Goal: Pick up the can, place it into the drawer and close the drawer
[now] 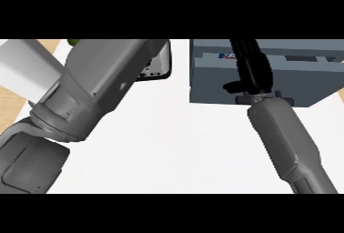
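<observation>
Grey metal fills the far right of the white counter top (174,136), where a boxy slate-grey drawer unit (215,86) stands with a paler top face and the blue-and-red can inside its open drawer, at the left. Over it reaches the robot's right forearm (289,141), a grey shell rising from the near right, ending in the black right hand (250,68), which lies stretched over the open drawer's front with its fingers extended toward the far edge; whether they grasp anything cannot be told. On the left, the bulky grey left forearm (87,91) slants from the near left corner toward the far centre and blocks much of the counter behind it. The left hand itself is hidden beyond that arm, next to a dark panel (160,63) with a pale face. A sliver of green (73,42) peeks out at the far left edge above the arm. The can shows only partly. Light wood flooring (13,98) borders the counter at the left.
</observation>
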